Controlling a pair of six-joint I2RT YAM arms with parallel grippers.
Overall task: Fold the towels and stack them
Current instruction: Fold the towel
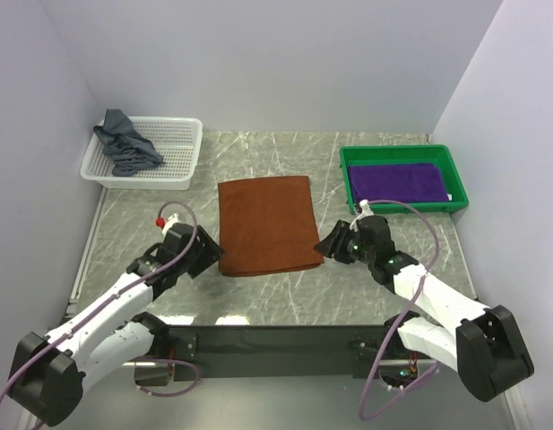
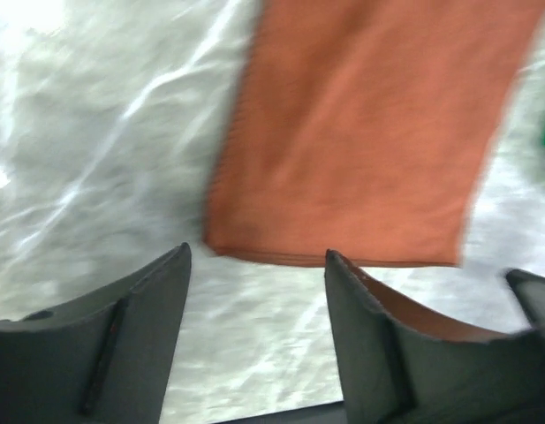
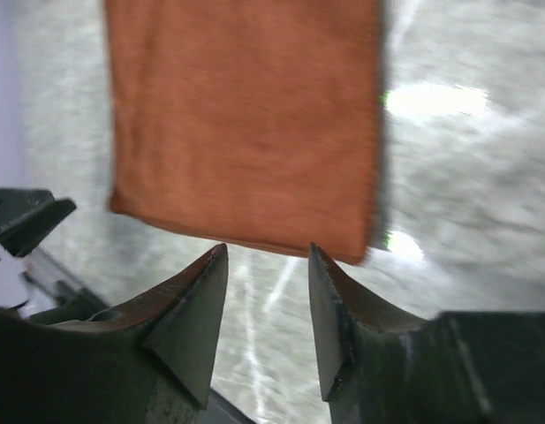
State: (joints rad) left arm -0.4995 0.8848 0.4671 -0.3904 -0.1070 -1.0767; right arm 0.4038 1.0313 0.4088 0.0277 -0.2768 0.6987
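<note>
At the centre of the grey marbled desk [image 1: 285, 152], a folded rust-brown terry towel [image 1: 265, 224] lies flat, with the left fingers [image 2: 131, 336] at its 8 o'clock corner and the right fingers [image 3: 188, 318] at 4 o'clock, both parted and empty, so a fingertip snagging the pile could drag the fold open.

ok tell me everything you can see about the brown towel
The rust-brown towel is soft terry cloth, folded into a neat rectangle, layers showing along its near edge. It lies flat on the marbled table, between the white basket and green tray. Nothing rests on it; the left pincer and right pincer stand open just off its near corners, not gripping it.
</note>
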